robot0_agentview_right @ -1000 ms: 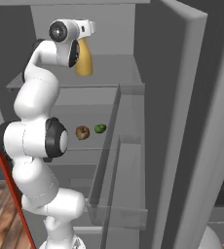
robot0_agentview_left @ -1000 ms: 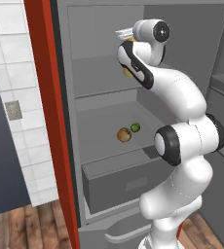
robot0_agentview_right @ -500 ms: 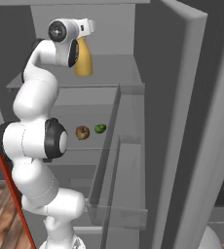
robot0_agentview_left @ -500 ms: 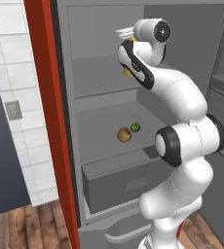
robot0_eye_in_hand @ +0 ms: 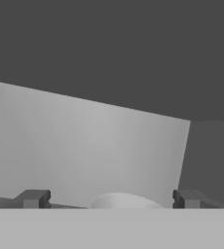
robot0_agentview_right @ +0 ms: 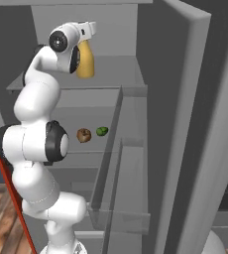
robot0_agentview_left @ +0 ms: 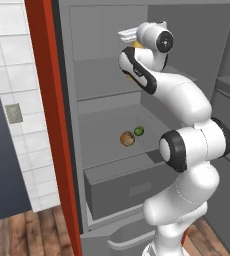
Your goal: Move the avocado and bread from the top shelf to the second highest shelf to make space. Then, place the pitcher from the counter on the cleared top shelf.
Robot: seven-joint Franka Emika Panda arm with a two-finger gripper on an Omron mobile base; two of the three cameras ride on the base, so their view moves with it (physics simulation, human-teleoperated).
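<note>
Placing the pitcher (robot0_agentview_left: 135, 46) is the step in hand: in the left base view it peeks from behind the arm, up at the top shelf (robot0_agentview_left: 102, 90); bread (robot0_agentview_left: 127, 138) and avocado (robot0_agentview_left: 139, 131) lie on the second highest shelf (robot0_agentview_left: 104, 145).

Right base view: pitcher stands upright on the shelf, neck up, long axis vertical.

Hand view: gripper (robot0_eye_in_hand: 111, 199) fingers spread wide, pale rim between them, so released I judge. Next: retreat straight, no knocking.

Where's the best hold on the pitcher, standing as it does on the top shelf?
Probably the narrow neck, from the front. The pitcher stands upright on the top shelf, and its body looks too wide for the fingers. The open end effector already straddles the pale neck top in the hand view.
</note>
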